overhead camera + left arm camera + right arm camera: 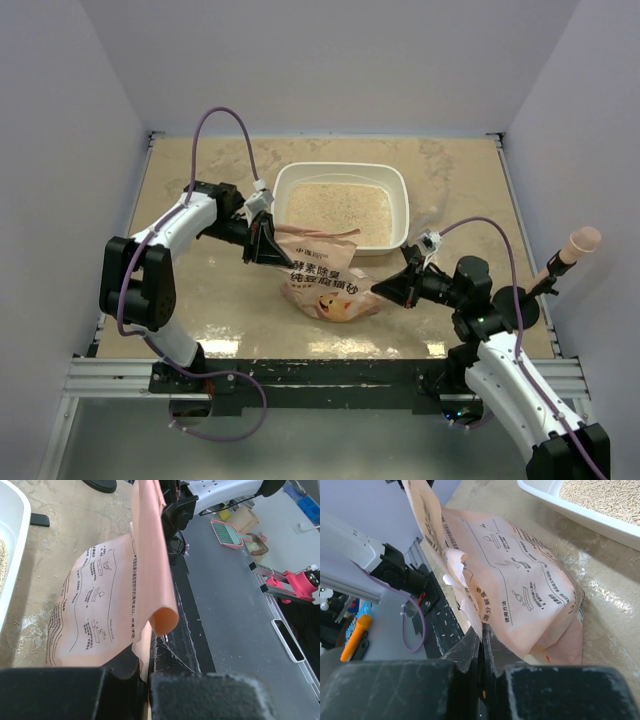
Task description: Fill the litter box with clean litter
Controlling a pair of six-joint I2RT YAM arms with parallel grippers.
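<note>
The litter box (283, 200) is sitting flat on the table (190, 180) with its open side facing up and its long axis running left to right. It is lying just beyond the fingertips of both grippers, nearer the left one. Pale litter (340, 212) is covering its floor in an even layer; seen from the right wrist, the litter (605, 495) is showing as short beige pellets behind the tray's white wall.

An orange-pink printed bag (325, 285) is stretching between the two grippers, just on the near side of the box and apart from its rim. Its long axis is slanting from the left gripper (268, 243) towards the right gripper (385, 291), and its full lower part is resting on the table beside the right fingertips.

The left gripper is clamping the bag's flat upper strip, with the film passing down between its closed fingers in the left wrist view and the loose edge curling away ahead of them. The right gripper is pinching a fold at the bag's other end, its jaws drawn almost together on the thin film
</note>
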